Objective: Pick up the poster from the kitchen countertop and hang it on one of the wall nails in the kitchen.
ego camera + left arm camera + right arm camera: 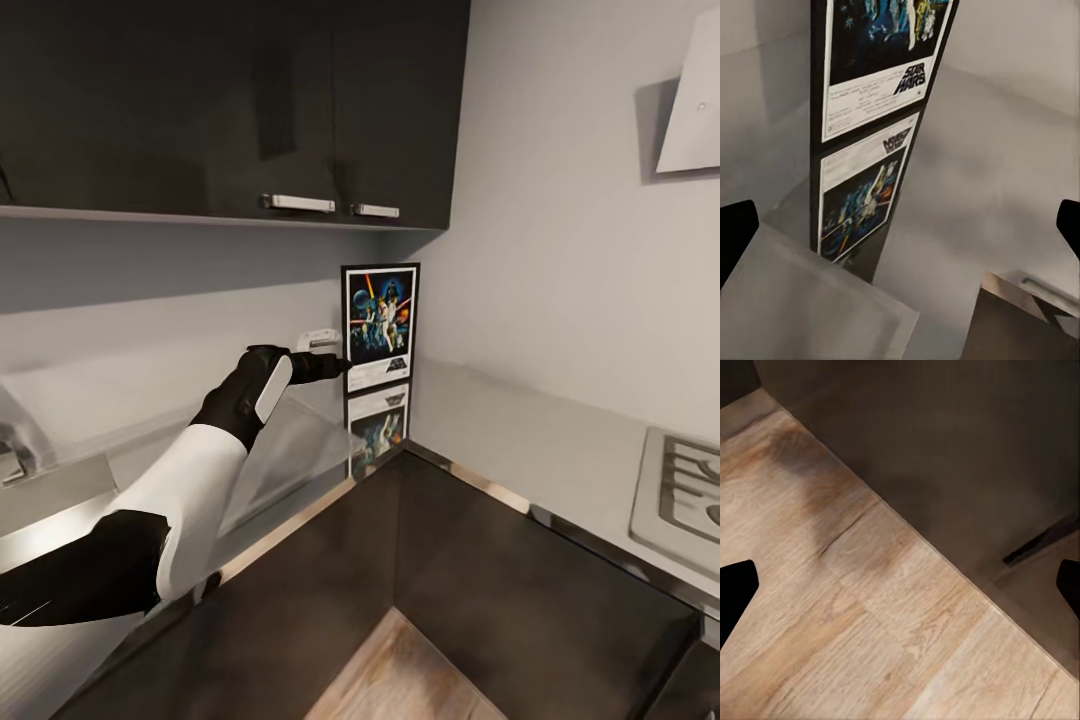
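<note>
I am facing the inner corner of the kitchen countertop [560, 430], the glossy grey slab running along both walls under the dark upper cabinets [230, 100], with the gas hob [685, 490] off to my right and the sink [40, 490] at my left. The poster [380, 325] is standing upright in that corner, leaning back against the wall, its lower edge on the slab and its mirror image showing in the gloss beneath it.

I am reaching my left arm out over the counter, and the left gripper [340, 365] is sitting just beside the poster's lower left edge. In the left wrist view its fingertips [736, 229] are spread wide at either side with nothing between them, so it is released and not yet on the frame. I am judging the step as closing in for the grasp. To do it well I am aiming to bring the frame's edge squarely between the fingers before clenching, staying gentle, since a nudge could tip or slide the poster along the slick surface.

My right gripper [900, 585] is hanging low over the wooden floor [832, 607], fingers apart and empty.
</note>
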Controlling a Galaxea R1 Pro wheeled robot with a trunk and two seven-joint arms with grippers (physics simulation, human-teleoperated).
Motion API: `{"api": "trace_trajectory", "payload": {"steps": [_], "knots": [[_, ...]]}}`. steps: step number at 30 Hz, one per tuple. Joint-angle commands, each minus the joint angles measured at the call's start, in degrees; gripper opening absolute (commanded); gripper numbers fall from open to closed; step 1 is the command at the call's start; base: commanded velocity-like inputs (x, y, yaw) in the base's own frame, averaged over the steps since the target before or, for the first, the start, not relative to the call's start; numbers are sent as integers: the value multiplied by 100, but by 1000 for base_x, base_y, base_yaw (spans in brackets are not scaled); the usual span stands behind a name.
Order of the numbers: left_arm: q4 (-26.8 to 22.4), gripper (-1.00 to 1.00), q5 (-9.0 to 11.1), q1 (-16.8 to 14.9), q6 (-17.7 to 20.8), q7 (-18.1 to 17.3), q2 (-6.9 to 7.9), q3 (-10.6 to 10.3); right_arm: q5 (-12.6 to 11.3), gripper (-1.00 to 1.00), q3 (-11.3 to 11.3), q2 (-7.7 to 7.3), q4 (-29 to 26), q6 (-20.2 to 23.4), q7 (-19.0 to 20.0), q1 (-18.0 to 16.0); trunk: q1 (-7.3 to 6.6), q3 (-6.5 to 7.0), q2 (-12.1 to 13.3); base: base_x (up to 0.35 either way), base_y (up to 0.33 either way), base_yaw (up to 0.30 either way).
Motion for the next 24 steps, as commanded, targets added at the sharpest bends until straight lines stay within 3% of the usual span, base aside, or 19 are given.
{"api": "trace_trajectory", "payload": {"steps": [1,7,24], "knots": [[-5,100,31,-3,27,8,0,-1,34,100,-14,1,6,-18,12,-4,1,-7,-3,122,0,0],[-5,100,33,-3,27,8,0,-1,138,100,-16,3,17,-18,9,-4,1,-7,-3,149,-81,0],[17,100,33,-3,27,8,0,-1,155,100,-16,3,24,-18,9,-4,1,-7,-3,116,-9,0]]}}
